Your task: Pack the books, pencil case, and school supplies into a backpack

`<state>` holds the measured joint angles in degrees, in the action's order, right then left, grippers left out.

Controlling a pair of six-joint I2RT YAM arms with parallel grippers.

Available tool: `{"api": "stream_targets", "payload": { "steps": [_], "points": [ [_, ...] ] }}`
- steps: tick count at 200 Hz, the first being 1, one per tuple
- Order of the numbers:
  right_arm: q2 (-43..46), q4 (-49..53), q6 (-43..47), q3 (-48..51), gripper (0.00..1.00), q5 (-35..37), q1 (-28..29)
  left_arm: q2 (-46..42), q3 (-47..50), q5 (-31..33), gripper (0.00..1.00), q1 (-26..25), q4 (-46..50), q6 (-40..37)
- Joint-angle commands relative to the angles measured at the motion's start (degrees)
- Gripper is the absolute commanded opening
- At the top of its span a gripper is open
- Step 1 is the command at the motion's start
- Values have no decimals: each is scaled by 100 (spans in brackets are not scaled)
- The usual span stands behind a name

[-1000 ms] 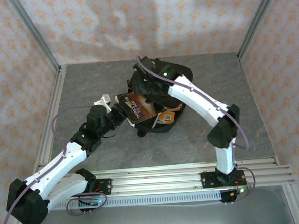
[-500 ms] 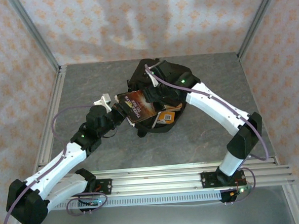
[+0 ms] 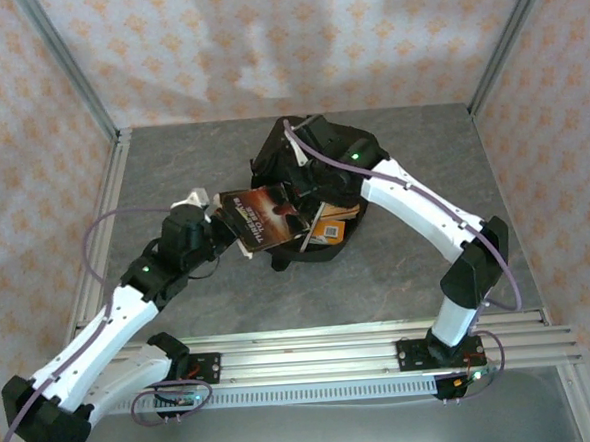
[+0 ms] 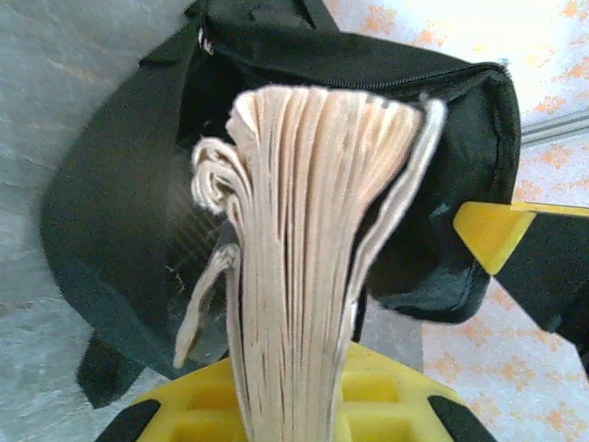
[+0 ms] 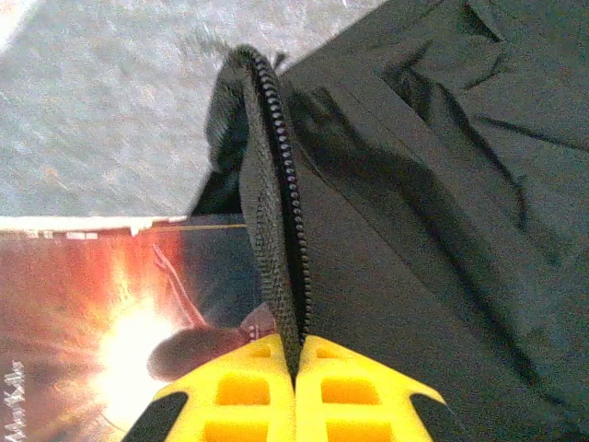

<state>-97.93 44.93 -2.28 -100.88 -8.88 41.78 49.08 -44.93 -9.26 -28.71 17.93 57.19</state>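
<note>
pinching left fingers [image 4: 386,401] on the book [image 4: 294,230], right fingers [image 5: 368,396] on the backpack [image 5: 442,184] zip edge

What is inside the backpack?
An orange book shows in the backpack mouth, and the dark book reaches partly under its zip edge. Anything deeper is covered by its black fabric.

Black backpack [image 5: 442,138], dark book [image 3: 262,219] cover with fiery orange burst, grey mottled table [image 3: 398,270].

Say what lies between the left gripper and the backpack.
The book that the left gripper clamps, pages fanned toward the backpack; the left wrist view shows it.
</note>
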Motion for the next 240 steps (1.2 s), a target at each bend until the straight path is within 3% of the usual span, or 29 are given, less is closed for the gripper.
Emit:
{"api": "stream_targets", "payload": {
  "steps": [1, 37, 80, 131, 184, 240],
  "points": [
    [-94, -463, -1270, -537, 0, -388, 1, -191, -588, 397, 0, 137, 602, -323],
    [-745, -267, -2609, -1462, 0, -424, 36, -162, -723, -17, 0, 481, 639, -153],
    [-849, -620, -3621, -1682, 0, 131, 349, -129, -587, -270, 0, 808, 458, 90],
    [-872, -486, -3735, -2222, 0, 624, 829, -80, -94, -533, 0, 1062, -321, 496],
    [-825, -347, -3616, -2261, 0, 582, 840, 230, 1099, -799, 0, 1122, -2719, 1425],
    [-569, -609, -3477, -1664, 0, 557, 841, 888, 1440, -710, 0, 1115, -3900, 1286]
  ]
}}
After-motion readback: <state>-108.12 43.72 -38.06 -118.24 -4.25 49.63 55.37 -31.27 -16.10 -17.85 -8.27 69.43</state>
